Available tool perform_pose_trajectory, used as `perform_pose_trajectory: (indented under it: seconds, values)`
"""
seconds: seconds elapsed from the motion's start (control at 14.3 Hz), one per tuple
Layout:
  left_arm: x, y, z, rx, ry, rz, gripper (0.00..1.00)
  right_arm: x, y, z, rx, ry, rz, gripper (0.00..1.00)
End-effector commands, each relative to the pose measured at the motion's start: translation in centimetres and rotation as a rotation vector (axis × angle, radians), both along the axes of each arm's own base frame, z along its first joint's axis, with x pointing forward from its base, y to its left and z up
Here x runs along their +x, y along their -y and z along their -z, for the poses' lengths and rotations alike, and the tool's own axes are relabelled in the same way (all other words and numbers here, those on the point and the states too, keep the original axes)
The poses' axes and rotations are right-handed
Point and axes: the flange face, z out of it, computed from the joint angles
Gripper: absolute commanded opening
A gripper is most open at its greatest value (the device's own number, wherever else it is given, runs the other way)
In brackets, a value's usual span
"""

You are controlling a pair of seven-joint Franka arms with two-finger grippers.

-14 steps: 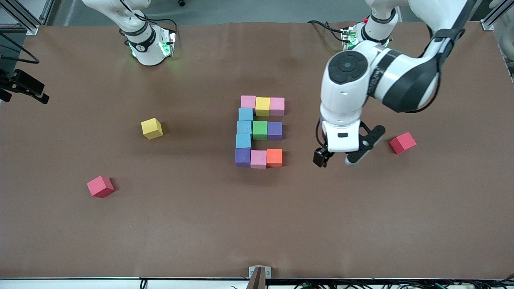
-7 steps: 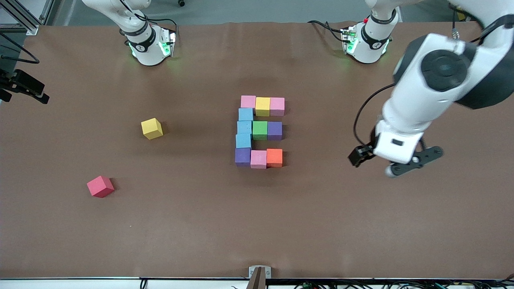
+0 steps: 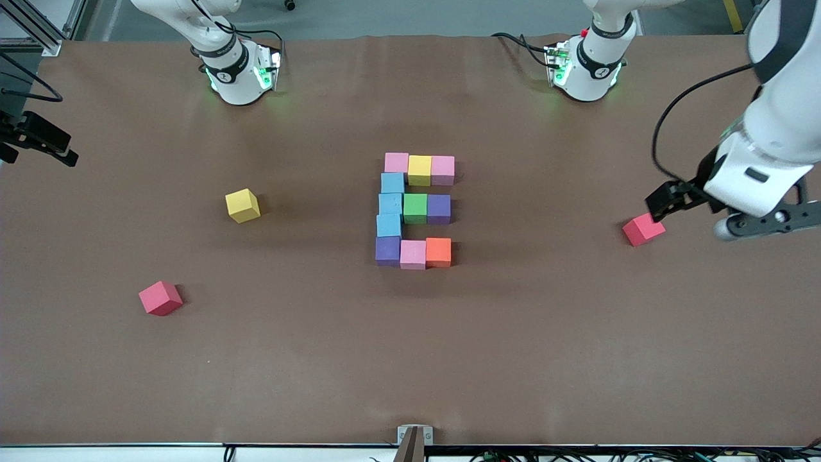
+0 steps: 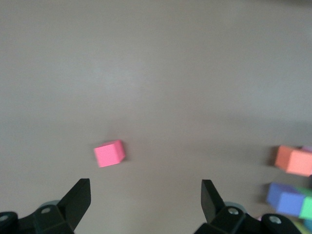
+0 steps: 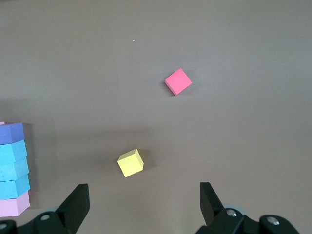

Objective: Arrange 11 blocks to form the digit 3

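The blocks form the digit 3 [image 3: 414, 206] in the middle of the table. It has a pink-yellow-pink bar [image 3: 419, 169], a green and purple bar [image 3: 427, 208], a pink and orange bar [image 3: 425, 253], and a column of light blue cubes [image 3: 390, 203] that ends in a purple cube [image 3: 387, 250]. My left gripper [image 3: 696, 215] hangs open and empty over the table toward the left arm's end, beside a red cube [image 3: 643, 229]. In the left wrist view the left gripper [image 4: 146, 201] holds nothing. My right gripper [image 5: 144, 204] is open and empty, high above a loose yellow cube [image 5: 130, 162]; the front view shows it at the picture's edge.
The loose yellow cube [image 3: 242, 205] lies toward the right arm's end of the table. A second red cube [image 3: 160, 298] lies nearer the front camera at that end. My black right gripper sticks in at the table's edge there.
My left arm has swung away from beside the figure toward the left arm's end of the table, now moving by the red cube, still open. No block has moved.
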Motion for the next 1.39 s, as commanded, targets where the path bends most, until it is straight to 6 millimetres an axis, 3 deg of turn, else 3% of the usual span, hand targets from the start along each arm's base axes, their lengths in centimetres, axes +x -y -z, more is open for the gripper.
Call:
perform_pose_trajectory:
  seconds: [0.0,0.28,0.56,1.32]
  values:
    - [-3.3,-2.3,-1.7,0.021,-0.039,0.080,1.00,0.1,0.0,-0.2,0.001,0.006,0.002,1.00]
    - [-7.2,-5.4,-2.8,-0.022,-0.065,0.061,1.00,0.1,0.0,-0.3,0.001,0.009,0.002,1.00]
    - [-9.6,-4.5,-3.4,-0.017,-0.053,0.079,1.00,0.1,0.0,-0.3,0.001,0.011,0.002,1.00]
    - [-8.8,-4.6,-3.0,-0.077,-0.059,0.100,1.00,0.1,0.0,-0.3,0.001,0.009,0.002,1.00]
